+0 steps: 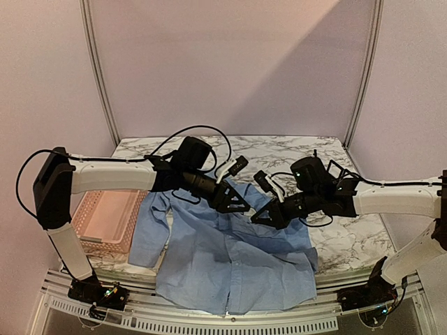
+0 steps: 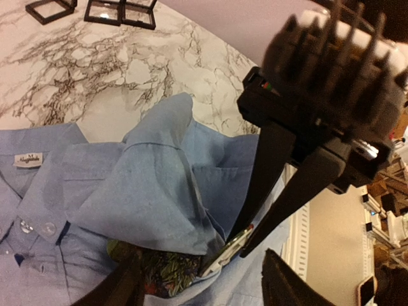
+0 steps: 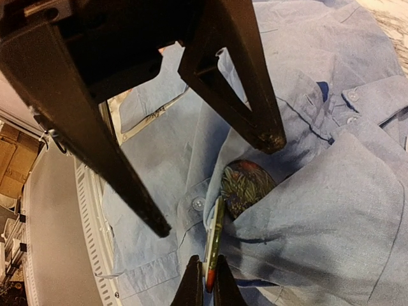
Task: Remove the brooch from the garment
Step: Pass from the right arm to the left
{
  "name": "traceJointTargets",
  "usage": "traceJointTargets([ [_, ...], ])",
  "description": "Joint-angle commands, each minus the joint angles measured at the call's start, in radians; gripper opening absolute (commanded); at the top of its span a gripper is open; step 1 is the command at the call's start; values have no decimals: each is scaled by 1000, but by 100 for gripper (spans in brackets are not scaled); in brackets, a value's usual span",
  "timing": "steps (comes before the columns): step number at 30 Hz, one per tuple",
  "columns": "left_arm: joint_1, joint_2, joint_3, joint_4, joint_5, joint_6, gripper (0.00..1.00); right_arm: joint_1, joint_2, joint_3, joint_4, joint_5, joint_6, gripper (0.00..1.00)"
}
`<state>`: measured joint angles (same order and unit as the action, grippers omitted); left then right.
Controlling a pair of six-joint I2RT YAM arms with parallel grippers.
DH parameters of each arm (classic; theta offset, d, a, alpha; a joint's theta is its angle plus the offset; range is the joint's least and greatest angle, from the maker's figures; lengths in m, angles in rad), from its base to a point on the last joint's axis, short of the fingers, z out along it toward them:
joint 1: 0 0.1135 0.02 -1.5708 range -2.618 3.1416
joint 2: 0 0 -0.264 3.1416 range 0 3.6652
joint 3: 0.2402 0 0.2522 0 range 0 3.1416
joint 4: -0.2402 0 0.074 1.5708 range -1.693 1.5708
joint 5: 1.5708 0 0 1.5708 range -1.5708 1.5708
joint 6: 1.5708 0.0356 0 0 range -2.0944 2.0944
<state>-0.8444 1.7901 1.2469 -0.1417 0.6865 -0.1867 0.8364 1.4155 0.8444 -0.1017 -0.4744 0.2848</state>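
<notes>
The garment (image 1: 230,258) is a light blue shirt spread on the marble table, bunched into folds near the collar (image 2: 146,185). The brooch (image 3: 245,185) is a round green-and-red patterned disc half tucked under a fold (image 2: 166,271). A thin white-backed, red-tipped edge (image 3: 213,245) sticks out beside it. My right gripper (image 3: 205,271) is shut on that edge, and its fingers (image 2: 274,185) show in the left wrist view. My left gripper (image 2: 204,284) is open, its fingers (image 3: 159,223) on either side of the fold and holding nothing. Both grippers meet over the shirt's chest (image 1: 248,211).
A pink plastic basket (image 1: 108,220) sits left of the shirt. Small black square frames (image 2: 121,11) lie on the marble table (image 1: 293,150) beyond the collar. The table's front rail (image 1: 230,317) runs just below the shirt's hem.
</notes>
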Motion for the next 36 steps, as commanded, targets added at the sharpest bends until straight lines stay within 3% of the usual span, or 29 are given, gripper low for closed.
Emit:
traceJointTargets([
  [1, -16, 19, 21, -19, 21, 8, 54, -7, 13, 26, 1, -35, -12, 0],
  [6, -16, 27, 23, -19, 42, 5, 42, -15, 10, 22, 8, -37, -10, 0],
  [10, -18, 47, 28, -15, 43, -9, 48, -16, 10, 24, 16, -52, -9, 0],
  [14, -21, 69, 30, 11, 62, -39, 48, -17, 4, 22, 25, -54, -8, 0],
  [20, -22, 72, 29, 16, 73, -41, 30, -16, 2, 20, 35, -56, -3, 0],
  [28, -27, 77, 28, 22, 113, -44, 22, -16, 15, 28, 20, -70, -11, 0],
  [34, -31, 78, 32, 15, 128, -41, 2, -17, 6, 21, 27, -24, -8, 0],
  [36, -31, 78, 33, 13, 130, -39, 0, -18, -18, 4, 57, 2, 1, 6],
])
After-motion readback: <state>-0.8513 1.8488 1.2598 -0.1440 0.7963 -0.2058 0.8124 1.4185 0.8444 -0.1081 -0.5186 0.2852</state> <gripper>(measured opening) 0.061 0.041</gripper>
